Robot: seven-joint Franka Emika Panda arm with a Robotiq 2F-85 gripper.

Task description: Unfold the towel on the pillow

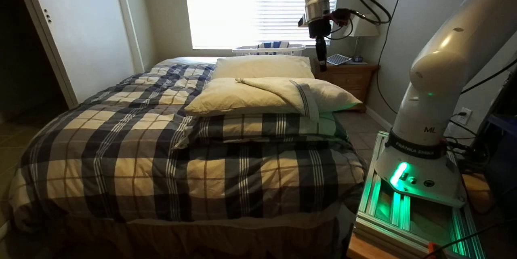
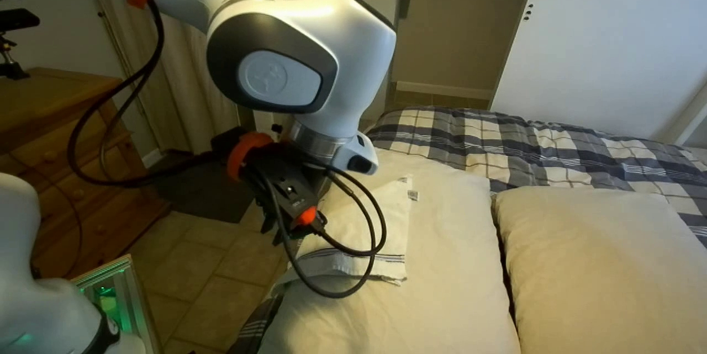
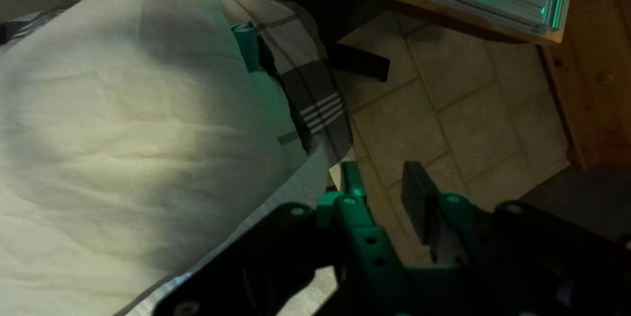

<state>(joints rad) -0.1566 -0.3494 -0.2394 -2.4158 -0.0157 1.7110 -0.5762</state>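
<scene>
- Pillow (image 1: 238,96), in an exterior view: carried towel (image 1: 287,90), end draped at 4 o'clock.
- White basket (image 1: 247,50), 12 o'clock beyond: held striped cloth (image 1: 273,45).
- Gripper (image 1: 322,68), towel's 2 o'clock: hung with fingers (image 3: 361,212) parted.

A: so what's around?
B: in an exterior view, window (image 1: 222,8) on the far wall (image 1: 165,16) is super bright, blinds (image 1: 282,16) showing at right. white door (image 1: 89,16) left, bed (image 1: 137,166) near, lamp (image 1: 365,28) on a wood nightstand (image 1: 351,76) far right.
A: and the floor (image 2: 193,260)?
B: tan, tiled.

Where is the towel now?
In an exterior view, the towel lies on the nearer cream pillow, its striped end draping over the front edge right of centre.
</scene>
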